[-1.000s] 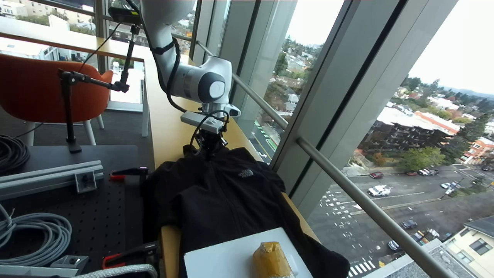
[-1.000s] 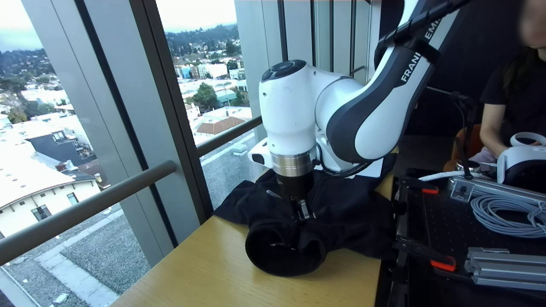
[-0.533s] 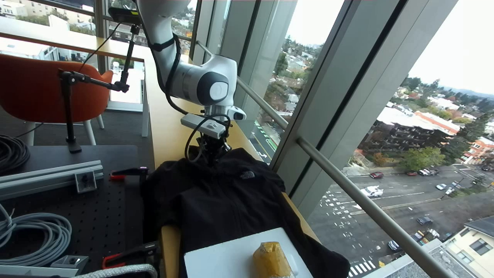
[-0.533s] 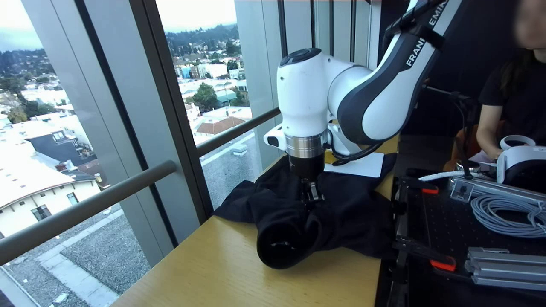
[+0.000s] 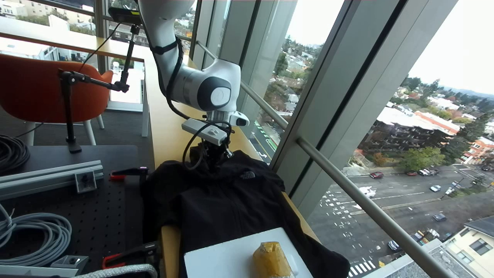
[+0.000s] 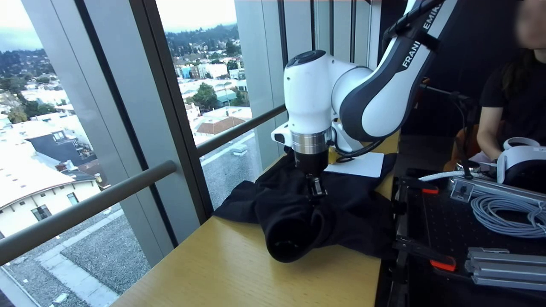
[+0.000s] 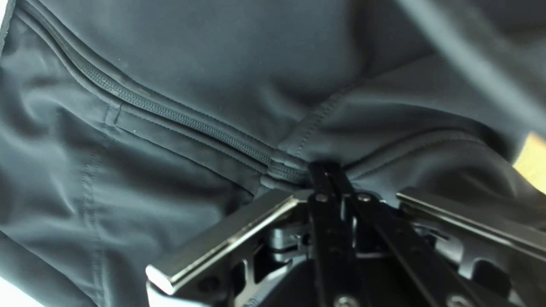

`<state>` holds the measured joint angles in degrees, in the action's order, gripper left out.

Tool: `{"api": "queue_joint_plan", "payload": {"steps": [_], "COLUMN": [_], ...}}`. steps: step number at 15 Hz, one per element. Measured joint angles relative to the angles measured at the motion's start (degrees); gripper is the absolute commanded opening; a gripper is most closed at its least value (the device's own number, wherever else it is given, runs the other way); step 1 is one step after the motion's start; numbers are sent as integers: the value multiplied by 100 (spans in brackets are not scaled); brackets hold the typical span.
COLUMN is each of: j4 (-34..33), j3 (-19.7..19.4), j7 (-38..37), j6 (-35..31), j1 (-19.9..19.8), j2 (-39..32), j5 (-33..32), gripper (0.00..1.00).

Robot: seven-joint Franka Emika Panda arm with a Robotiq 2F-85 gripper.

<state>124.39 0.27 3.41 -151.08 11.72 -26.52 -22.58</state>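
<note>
Black jacket, one: my clenched claw pinches it at the zip, apparently a gripping step wanting steady hold next.

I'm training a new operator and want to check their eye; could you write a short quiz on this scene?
1. Which part of the black jacket is the gripper at: (a) sleeve cuff, (b) collar, (c) hem?
2. True or false: the gripper is spread wide open.
3. What colour is the flat panel beneath the yellow-brown item?

Key: 1. b; 2. false; 3. white.
</note>
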Motion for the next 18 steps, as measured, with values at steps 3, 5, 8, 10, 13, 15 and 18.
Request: {"api": "queue_joint_plan", "payload": {"steps": [3,5,8,10,13,15,18], "j4": [-40,-89,-153,-202,-313,-405,-530], "j3": [31,39,39,35,33,25,19], "j7": [-4,-13,-24,-30,-48,-56,-56], "j6": [-1,-13,-101,-159,-202,-202,-202], "j1": [31,107,253,337,449,511,569], "j2": [-22,-70,-192,-313,-489,-580,-688], "j5": [1,1,-3,-13,-46,-56,-65], "gripper": [1,1,1,1,1,1,1]}}
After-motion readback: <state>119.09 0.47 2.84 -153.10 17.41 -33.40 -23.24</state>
